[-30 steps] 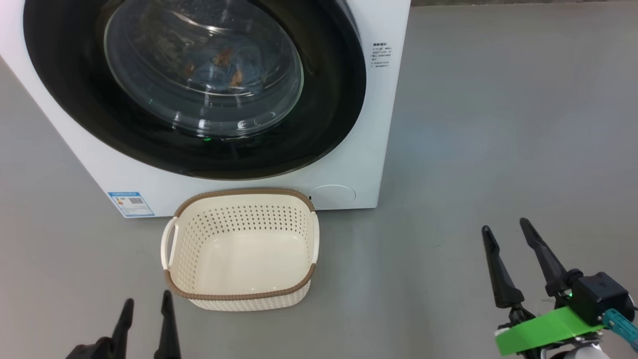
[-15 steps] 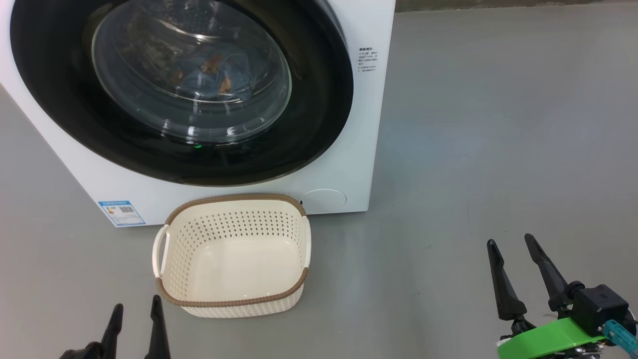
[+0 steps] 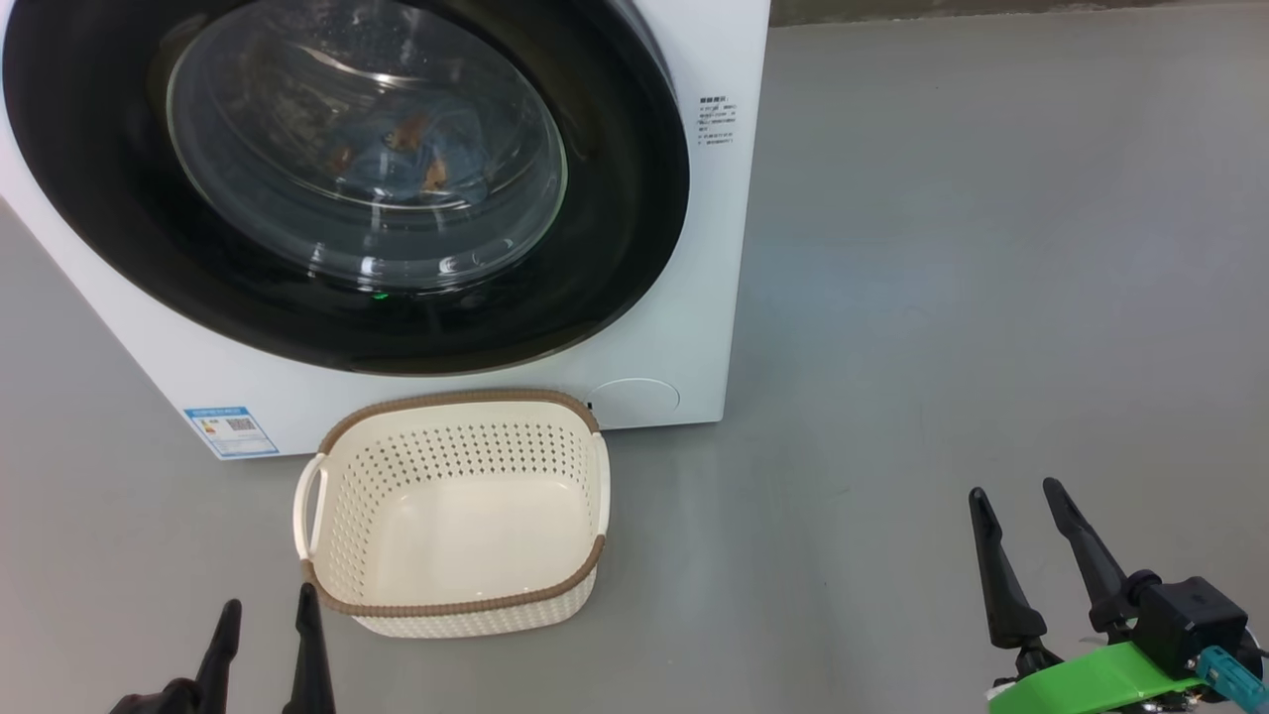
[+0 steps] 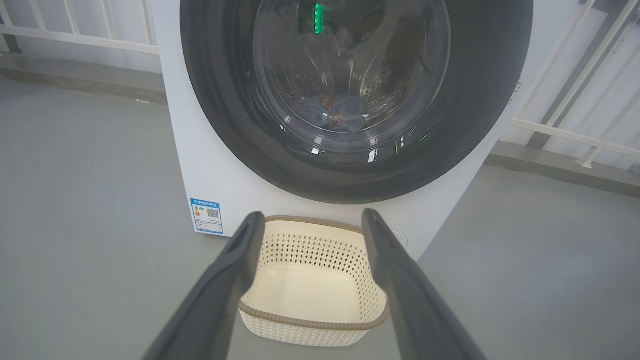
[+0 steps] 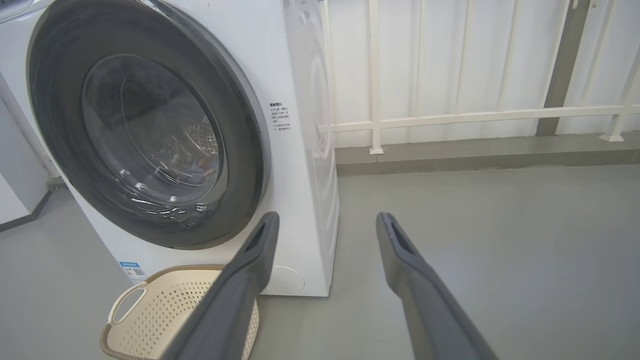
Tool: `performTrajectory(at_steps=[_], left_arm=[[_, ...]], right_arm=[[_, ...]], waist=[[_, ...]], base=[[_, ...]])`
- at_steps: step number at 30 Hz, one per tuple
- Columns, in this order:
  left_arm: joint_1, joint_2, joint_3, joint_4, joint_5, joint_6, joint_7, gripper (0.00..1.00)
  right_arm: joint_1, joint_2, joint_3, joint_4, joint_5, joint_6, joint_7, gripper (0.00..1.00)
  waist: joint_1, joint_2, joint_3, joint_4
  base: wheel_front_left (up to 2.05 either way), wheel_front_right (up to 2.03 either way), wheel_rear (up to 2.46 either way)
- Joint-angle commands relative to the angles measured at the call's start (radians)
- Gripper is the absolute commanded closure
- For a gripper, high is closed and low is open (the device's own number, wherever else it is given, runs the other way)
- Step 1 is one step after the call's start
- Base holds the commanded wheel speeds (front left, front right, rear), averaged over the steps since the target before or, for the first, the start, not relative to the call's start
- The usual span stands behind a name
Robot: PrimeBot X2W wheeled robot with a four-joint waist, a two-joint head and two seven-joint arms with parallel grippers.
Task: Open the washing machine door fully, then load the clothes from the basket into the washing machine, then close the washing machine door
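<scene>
The white washing machine (image 3: 729,258) stands ahead, and its round black washing machine door (image 3: 615,248) lies shut against the front. Through the glass, blue clothes (image 3: 406,149) with orange-brown prints lie in the drum; the left wrist view shows these clothes (image 4: 335,112) too. The cream basket (image 3: 451,400) sits on the floor before the machine with nothing in it. My left gripper (image 3: 268,598) is open just left of the basket's near corner. My right gripper (image 3: 1013,488) is open far to the right, over bare floor. The left gripper (image 4: 312,214) points at the basket (image 4: 310,325), the right gripper (image 5: 327,215) at the machine's right corner.
A blue label sticker (image 3: 230,428) marks the machine's lower left. A round cover (image 3: 634,397) sits at its lower right. Grey floor (image 3: 991,248) spreads to the right. A white railing (image 5: 450,117) runs behind the machine.
The head camera has shifted, so the machine and basket sit further left in the picture. Both grippers stay open and hold nothing.
</scene>
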Motion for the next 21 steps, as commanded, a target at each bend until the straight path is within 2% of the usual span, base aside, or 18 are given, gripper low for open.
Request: performTrajectory(at_steps=[1,2,7,15,21], left_arm=[[-0.010,0.012,0.037,-0.034,0.005,-0.008,-0.006,0.00],[0.000,0.000,0.001,-0.006,-0.002,-0.008,0.000,1.00],[0.012,-0.022,-0.009,0.052,-0.006,-0.009,0.002,1.00],[0.004,-0.021,-0.004,0.058,-0.074,-0.012,0.023,1.00],[-0.005,-0.020,0.000,0.060,-0.137,-0.014,0.040,1.00]], right_arm=[[-0.006,0.000,0.025,-0.020,0.002,-0.006,0.003,0.00],[0.007,0.003,0.000,0.003,0.000,0.000,0.000,1.00],[0.012,0.008,0.000,0.072,0.003,0.000,0.001,1.00],[0.008,0.008,-0.001,0.079,0.080,0.000,0.020,1.00],[0.002,0.007,-0.002,0.083,0.149,0.000,0.037,1.00]], waist=[[0.0000,0.0000,-0.002,-0.001],[0.0000,0.0000,-0.002,-0.001],[0.0000,0.0000,-0.002,-0.001],[0.0023,0.0000,-0.007,-0.002],[0.0001,0.0000,-0.006,-0.003]], base=[[0.00,0.00,0.00],[0.00,0.00,0.00],[0.00,0.00,0.00],[0.00,0.00,0.00],[0.00,0.00,0.00]])
